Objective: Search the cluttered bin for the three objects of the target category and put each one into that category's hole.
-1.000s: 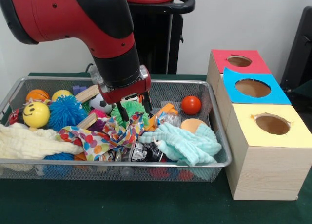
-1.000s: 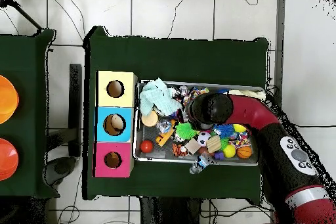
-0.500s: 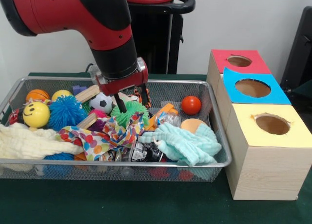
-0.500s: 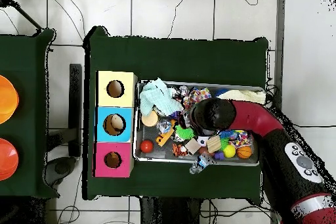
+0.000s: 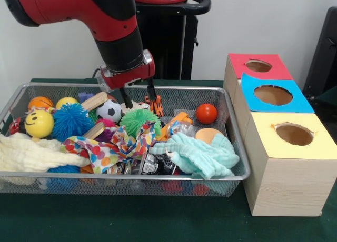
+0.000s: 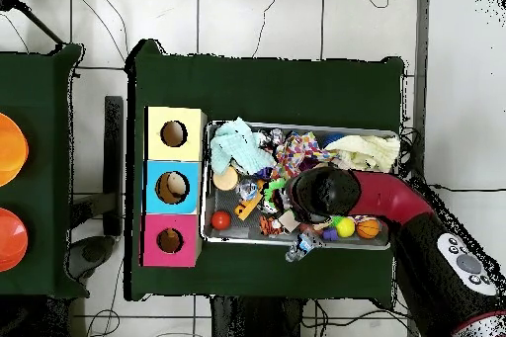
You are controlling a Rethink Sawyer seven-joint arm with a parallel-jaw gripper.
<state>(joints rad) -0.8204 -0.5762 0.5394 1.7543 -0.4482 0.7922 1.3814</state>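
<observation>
The bench [image 5: 158, 221] has a dark green cloth on top. A wire bin [image 5: 231, 147] full of toys and rags sits on it. Just beside the bin stand three wooden boxes in a row: yellow [image 5: 287, 163], blue [image 5: 295, 102], red [image 5: 274, 68].

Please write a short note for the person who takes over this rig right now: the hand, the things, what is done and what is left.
Hand: open, holding nothing, above the mesh bin, just over the green spiky ball.
Things: the bin is full of balls, cloths and blocks. The red ball lies at the end nearest the boxes. The red box, blue box and yellow box stand in a row beside the bin.
Done: the overhead view shows something pale in the blue box's hole. The other two holes look dark.
Left: nothing is grasped, so searching and sorting remain.
</observation>
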